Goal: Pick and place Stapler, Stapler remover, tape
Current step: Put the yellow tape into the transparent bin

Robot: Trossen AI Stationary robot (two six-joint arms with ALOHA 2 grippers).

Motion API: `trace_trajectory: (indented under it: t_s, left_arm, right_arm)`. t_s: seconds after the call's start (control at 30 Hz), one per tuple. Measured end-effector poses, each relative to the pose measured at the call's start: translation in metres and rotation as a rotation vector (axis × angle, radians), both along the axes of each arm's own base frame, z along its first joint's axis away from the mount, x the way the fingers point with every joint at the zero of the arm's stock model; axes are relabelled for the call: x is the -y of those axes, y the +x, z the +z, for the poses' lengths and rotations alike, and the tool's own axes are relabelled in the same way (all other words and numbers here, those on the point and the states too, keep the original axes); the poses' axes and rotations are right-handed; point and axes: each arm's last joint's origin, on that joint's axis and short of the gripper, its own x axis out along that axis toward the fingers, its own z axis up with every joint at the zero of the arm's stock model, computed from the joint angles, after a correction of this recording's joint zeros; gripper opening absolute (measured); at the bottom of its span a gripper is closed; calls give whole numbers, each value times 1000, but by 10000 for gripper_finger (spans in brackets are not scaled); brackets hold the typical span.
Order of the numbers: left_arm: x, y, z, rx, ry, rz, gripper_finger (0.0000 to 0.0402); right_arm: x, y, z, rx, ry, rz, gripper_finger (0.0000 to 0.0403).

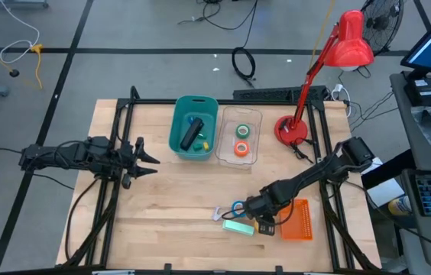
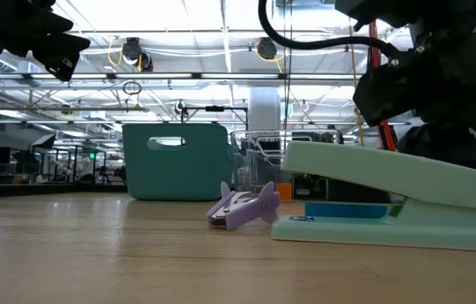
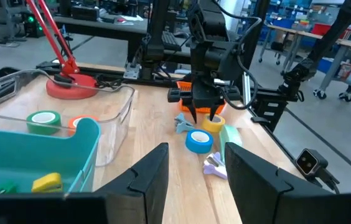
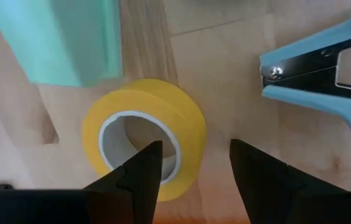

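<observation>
The yellow tape roll [image 4: 143,142] is lying flat on the table [image 1: 162,198], directly under the right gripper [image 4: 193,163], whose fingers are spread, one over the roll's hole, the other outside its wall. Just beside it are sitting a mint stapler [image 4: 60,37], a blue staple remover [image 4: 325,65] and the blue tape roll [image 3: 198,140]. The pick seems underway; next, it likely needs lowering and pinching the wall. The left gripper [image 1: 148,159] is waiting well apart, fingers spread.

A yellow tape roll [image 4: 143,145] is laid flat on the table beside a mint green stapler [image 1: 239,227]. A blue roll [image 3: 198,140] lies near. Green [image 1: 241,131] and orange [image 1: 241,149] rolls are kept in a clear tray.
</observation>
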Motion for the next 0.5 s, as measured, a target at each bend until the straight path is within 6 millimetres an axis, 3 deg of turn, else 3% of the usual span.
trace_trajectory:
  t_s: [0.2, 0.5]
  left_arm:
    - [0, 0, 0, 0, 0, 0, 157]
    - [0, 0, 0, 0, 2, 0, 157]
  right_arm:
    - [1, 1, -3, -8, -29, -21, 154]
    - [1, 0, -4, -15, -33, -27, 33]
